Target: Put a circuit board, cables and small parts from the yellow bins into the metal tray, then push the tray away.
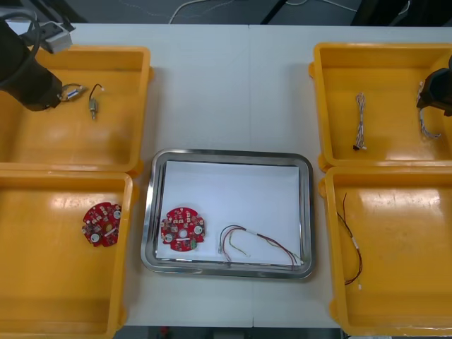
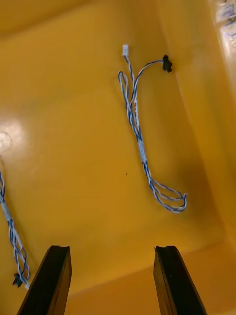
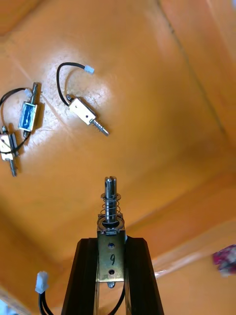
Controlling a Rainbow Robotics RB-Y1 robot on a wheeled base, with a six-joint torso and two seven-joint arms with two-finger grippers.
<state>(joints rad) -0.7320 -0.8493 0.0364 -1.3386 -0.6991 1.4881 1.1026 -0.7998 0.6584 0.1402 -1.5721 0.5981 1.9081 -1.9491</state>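
Pale desk (image 1: 226, 85): far left of the tray (image 1: 227, 157), my left fingers (image 3: 86, 275) clamp a small metal part (image 3: 110, 216); far right, my right fingers (image 2: 49, 280) gape over a cable (image 2: 140, 142).

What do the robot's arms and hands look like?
The left arm, over the far left yellow bin, is bulky and black, with a small grey box by it. The right arm, over the far right yellow bin, is black too. The left hand and right hand each have two flat black fingers with squared tips.
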